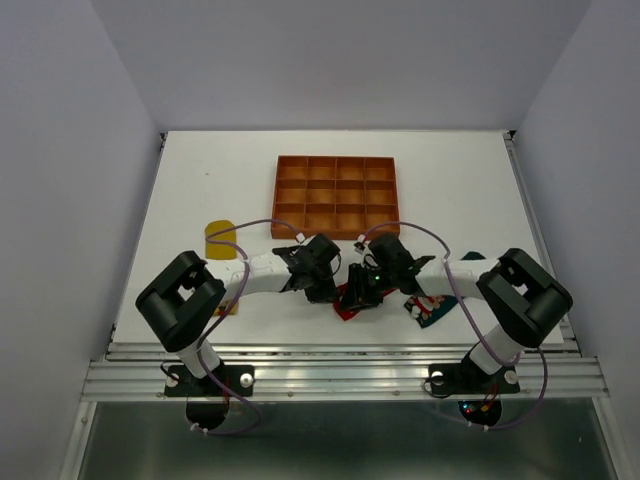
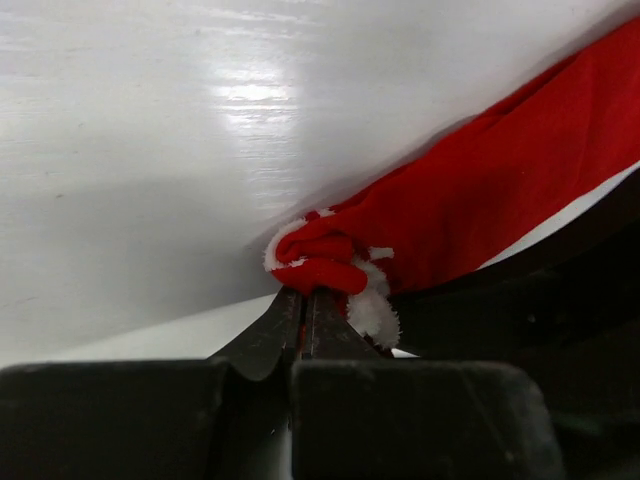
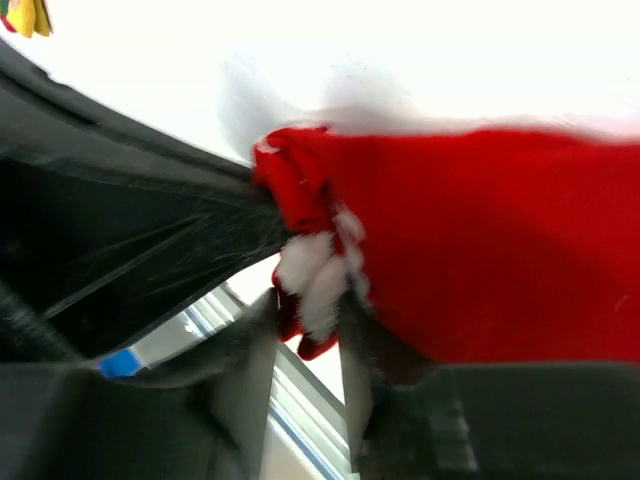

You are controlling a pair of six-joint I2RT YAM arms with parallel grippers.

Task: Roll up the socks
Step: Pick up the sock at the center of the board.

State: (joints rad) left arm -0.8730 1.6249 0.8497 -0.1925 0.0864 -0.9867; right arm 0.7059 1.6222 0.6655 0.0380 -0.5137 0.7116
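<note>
The red sock (image 1: 348, 303) lies bunched at the front middle of the table, between the two grippers. My left gripper (image 1: 325, 290) (image 2: 303, 295) is shut on the sock's folded end, beside its white fluffy trim (image 2: 375, 312); the rest of the red sock (image 2: 480, 210) stretches away to the upper right. My right gripper (image 1: 362, 290) (image 3: 305, 300) has its fingers apart, and the same fluffy end of the red sock (image 3: 480, 230) hangs between them. The view is blurred. A dark teal sock (image 1: 432, 312) lies under the right arm. A yellow sock (image 1: 220, 238) (image 3: 22, 15) lies flat at the left.
An orange-brown compartmented tray (image 1: 278, 195) stands behind the grippers at the table's middle. The table's front edge and its metal rail (image 1: 340, 375) run just below the socks. Both forearms angle inward and nearly meet.
</note>
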